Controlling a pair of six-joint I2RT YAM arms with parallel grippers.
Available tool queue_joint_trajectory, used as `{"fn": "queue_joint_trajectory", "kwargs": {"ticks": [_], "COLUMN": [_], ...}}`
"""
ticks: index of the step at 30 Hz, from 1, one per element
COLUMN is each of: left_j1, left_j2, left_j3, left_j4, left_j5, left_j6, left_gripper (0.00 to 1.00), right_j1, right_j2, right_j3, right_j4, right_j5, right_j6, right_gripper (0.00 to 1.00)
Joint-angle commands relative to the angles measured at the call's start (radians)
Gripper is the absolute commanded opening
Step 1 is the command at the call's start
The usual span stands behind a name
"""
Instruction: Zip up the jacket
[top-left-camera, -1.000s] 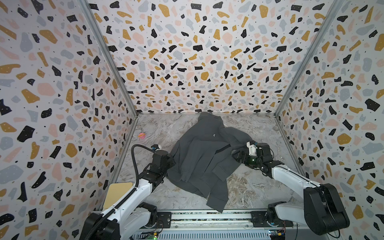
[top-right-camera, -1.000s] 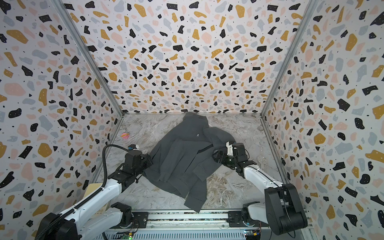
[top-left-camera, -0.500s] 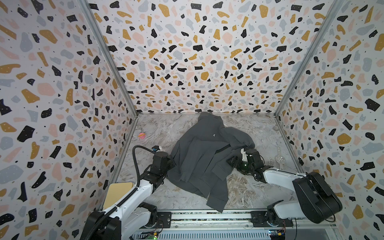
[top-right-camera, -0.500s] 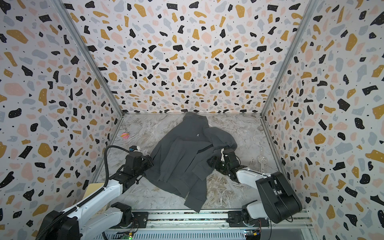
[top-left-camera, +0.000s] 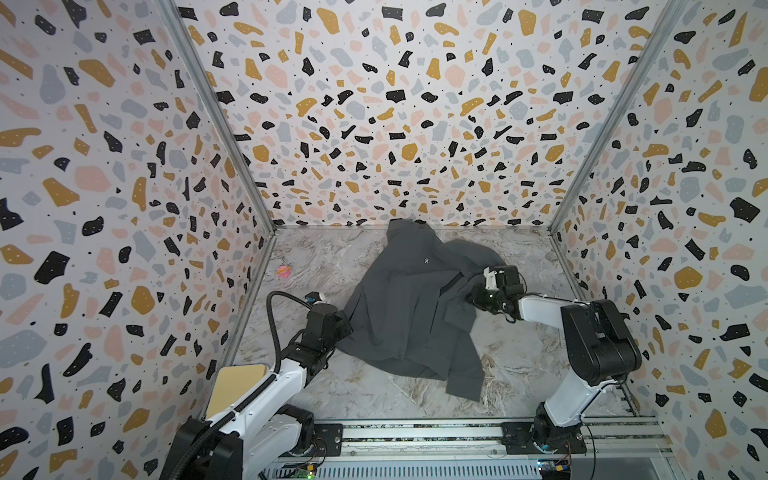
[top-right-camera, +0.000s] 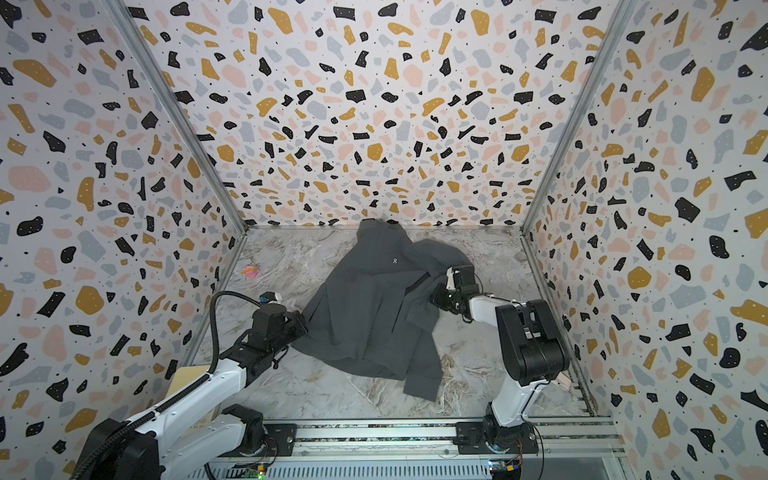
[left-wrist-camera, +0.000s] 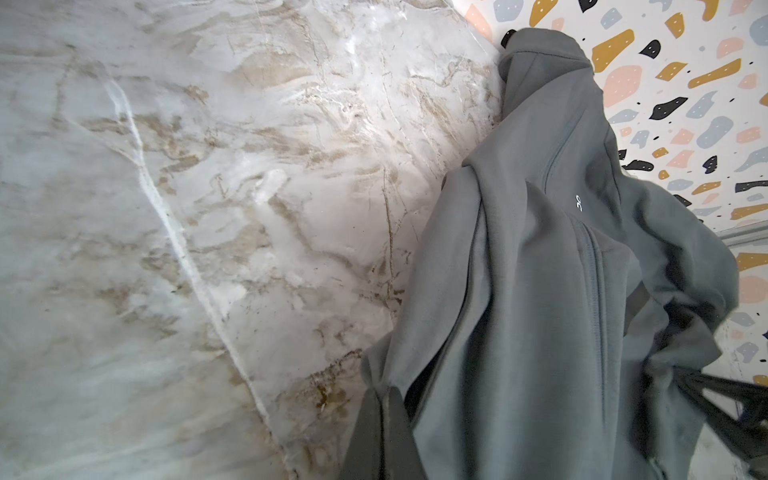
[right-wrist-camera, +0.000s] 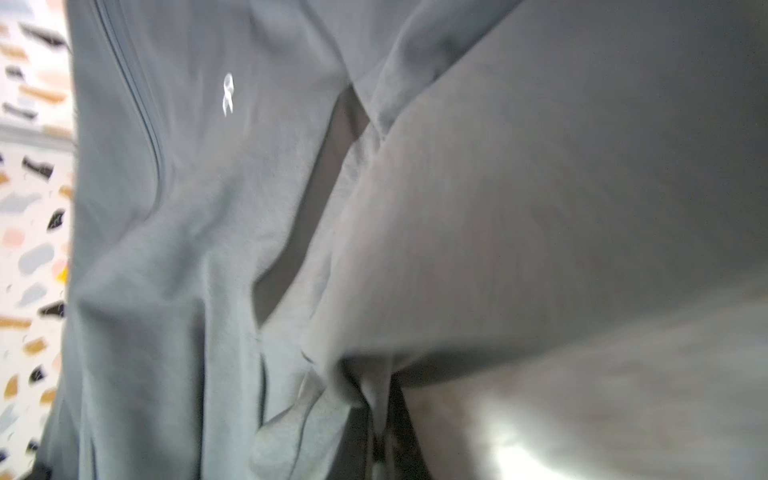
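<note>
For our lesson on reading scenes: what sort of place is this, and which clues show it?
Probably a robot test cell: terrazzo-print walls enclose a marble-look table, and two arms on a base rail handle a jacket.

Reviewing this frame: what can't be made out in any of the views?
- Zip slider: seen in no view; in the left wrist view, folds of the jacket cover the lower end of the zip line.
- Right gripper: tips buried in fabric in both top views; right wrist view blurred.
- Pink thing: too small to identify in both top views.
</note>
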Motion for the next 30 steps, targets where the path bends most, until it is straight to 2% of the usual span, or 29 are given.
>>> {"fn": "queue_joint_trajectory", "kwargs": {"ticks": [1,3,7,12,13,15,16,20,22,26,30], "left_j1": [0.009,0.009,0.009,0.009,0.009,0.009,0.010,0.010,0.009,0.009,0.010], "left_j2": [-0.021,-0.007,0.049,0.080,0.070,0.046,0.030,-0.038,-0.068,-0.122,-0.129], "left_j3": [-0.010,-0.009,0.001,0.016,0.012,0.000,-0.009,-0.043,-0.057,-0.077,-0.104], "left_j4": [0.038,0.063,0.120,0.110,0.101,0.080,0.068,0.017,-0.005,-0.044,-0.062], "left_j5": [-0.023,-0.011,0.026,0.065,0.066,0.067,0.070,0.091,0.104,0.126,0.149], "left_j6": [-0.010,-0.029,-0.052,-0.044,-0.045,-0.048,-0.051,-0.063,-0.067,-0.069,-0.069], "left_gripper": [0.00,0.00,0.00,0.00,0.00,0.00,0.00,0.00,0.00,0.00,0.00], "right_j1": [-0.155,-0.235,-0.303,-0.316,-0.317,-0.317,-0.317,-0.294,-0.259,-0.131,-0.047], "right_j2": [-0.119,-0.123,-0.116,-0.142,-0.152,-0.166,-0.176,-0.271,-0.319,-0.397,-0.400], "right_j3": [0.101,0.176,0.217,0.159,0.134,0.086,0.064,-0.016,-0.016,0.011,0.001], "right_j4": [-0.144,-0.196,-0.229,-0.250,-0.250,-0.253,-0.264,-0.280,-0.320,-0.413,-0.429], "right_j5": [0.088,0.048,0.032,0.159,0.161,0.133,0.121,0.091,0.104,0.217,0.171], "right_j6": [-0.124,-0.141,-0.152,-0.203,-0.209,-0.213,-0.218,-0.217,-0.227,-0.248,-0.242], "right_gripper": [0.00,0.00,0.00,0.00,0.05,0.37,0.49,0.69,0.73,0.76,0.77]}}
